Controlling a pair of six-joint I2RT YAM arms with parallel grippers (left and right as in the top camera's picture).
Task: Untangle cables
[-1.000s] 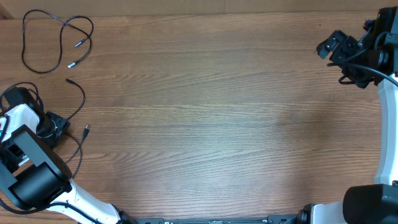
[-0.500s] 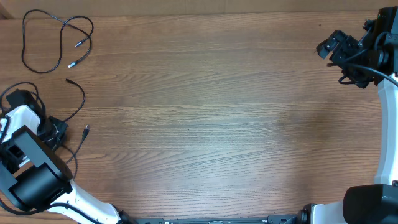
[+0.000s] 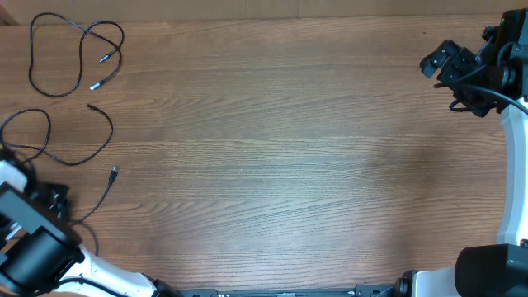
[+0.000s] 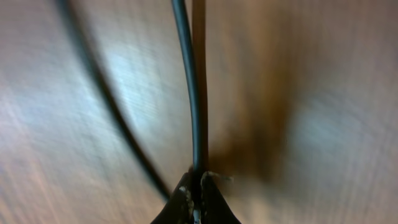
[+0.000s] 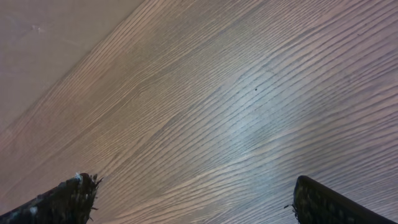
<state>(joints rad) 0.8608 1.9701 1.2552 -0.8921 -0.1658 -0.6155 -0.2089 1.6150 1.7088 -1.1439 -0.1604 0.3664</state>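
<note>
A: Cables (image 3: pixel 31 58), where are they found?
B: All are laid at the left end of the table (image 3: pixel 289 165). A corner cord (image 3: pixel 85 30) is looped at the far left corner, and its two silver tips (image 3: pixel 103 58) are seen inside the loop, near each other.
A: And below that?
B: A lower cord (image 3: pixel 111 132) is curved apart from the corner cord, with a dark tip pointed up toward it and a loop thrown out to the table's left edge. A plug-tipped strand (image 3: pixel 107 188) is run from beside that curve down toward the left arm (image 3: pixel 33 247). Whether strand and lower cord are one piece cannot be told.
A: Left pincer (image 4: pixel 196 190)?
B: Clamped together on a thin black cord (image 4: pixel 189 93). In the left wrist view the cord is seen running straight up from the pinched fingertips (image 4: pixel 183 200). A blurred black strand (image 4: pixel 106 106) is laid slantwise to its left. That view is smeared, so finer detail is lost.
A: Right pincer (image 3: pixel 437 59)?
B: Held wide apart at the far right corner, well apart from every cable. Only bare wood grain is framed between its two fingertips (image 5: pixel 74 196) in the right wrist view.
A: Tangles?
B: The corner cord is crossed over itself near its top. The lower cord is also crossed over itself, near the left edge.
</note>
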